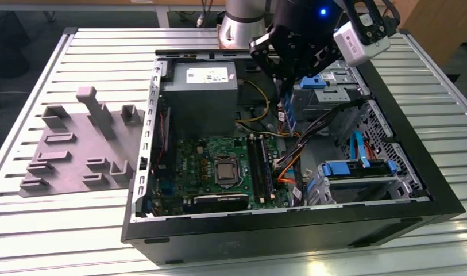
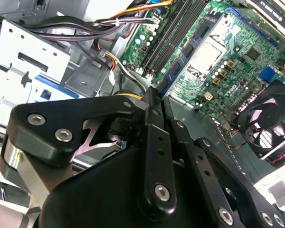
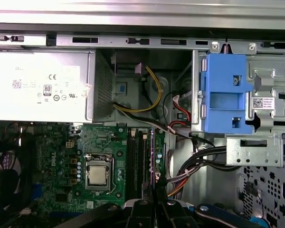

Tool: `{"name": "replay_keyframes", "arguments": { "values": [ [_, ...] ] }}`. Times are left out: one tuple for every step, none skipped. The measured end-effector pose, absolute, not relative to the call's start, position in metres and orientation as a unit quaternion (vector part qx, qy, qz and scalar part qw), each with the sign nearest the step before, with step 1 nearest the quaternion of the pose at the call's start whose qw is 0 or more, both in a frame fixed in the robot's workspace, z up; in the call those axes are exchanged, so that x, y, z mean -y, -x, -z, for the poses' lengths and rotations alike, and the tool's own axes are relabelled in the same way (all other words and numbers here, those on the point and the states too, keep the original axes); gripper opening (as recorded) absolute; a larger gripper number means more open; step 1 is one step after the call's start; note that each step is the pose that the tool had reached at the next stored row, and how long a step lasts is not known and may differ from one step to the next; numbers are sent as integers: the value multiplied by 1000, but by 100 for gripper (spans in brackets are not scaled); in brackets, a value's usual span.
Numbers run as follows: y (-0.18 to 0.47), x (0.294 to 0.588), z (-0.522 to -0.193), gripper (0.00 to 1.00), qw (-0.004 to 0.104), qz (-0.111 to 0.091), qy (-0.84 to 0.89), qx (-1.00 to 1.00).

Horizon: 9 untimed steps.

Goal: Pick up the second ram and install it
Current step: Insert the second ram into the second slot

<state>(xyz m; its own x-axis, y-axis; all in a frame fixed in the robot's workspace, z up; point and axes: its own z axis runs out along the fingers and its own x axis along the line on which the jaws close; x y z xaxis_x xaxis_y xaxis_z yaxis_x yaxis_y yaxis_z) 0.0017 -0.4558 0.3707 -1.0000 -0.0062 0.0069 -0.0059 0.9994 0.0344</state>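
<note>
In the exterior view my gripper (image 1: pixel 288 80) hangs over the open computer case (image 1: pixel 294 221), shut on the second ram (image 1: pixel 289 112). This thin blue stick points down, above the cables beside the motherboard (image 1: pixel 210 172). The first wrist view shows the ram (image 3: pixel 152 156) edge-on between my fingers (image 3: pixel 143 211), lined up along the black memory slots (image 3: pixel 137 156). In the second wrist view my black fingers (image 2: pixel 152 142) are pressed together, and the slots (image 2: pixel 173 31) lie further off on the board.
A grey power supply (image 1: pixel 203 86) sits at the back of the case. Drive cages with blue clips (image 1: pixel 356 169) and loose orange and black cables (image 1: pixel 294 155) crowd the exterior view's right. A grey fixture plate (image 1: pixel 72 149) lies on the table left of the case.
</note>
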Motion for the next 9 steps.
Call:
{"name": "replay_keyframes", "arguments": {
  "values": [
    [-1, 456, -371, 14, 4, 17, -3, 1000],
    [-1, 456, -370, 14, 4, 17, -3, 1000],
    [-1, 456, -370, 14, 4, 17, -3, 1000],
    [-1, 456, -370, 14, 4, 17, -3, 1000],
    [-1, 456, -370, 14, 4, 17, -3, 1000],
    [0, 456, -370, 14, 4, 17, -3, 1000],
    [0, 456, -370, 14, 4, 17, -3, 1000],
    [0, 456, -370, 14, 4, 17, -3, 1000],
    [0, 456, -370, 14, 4, 17, -3, 1000]
  ]
}}
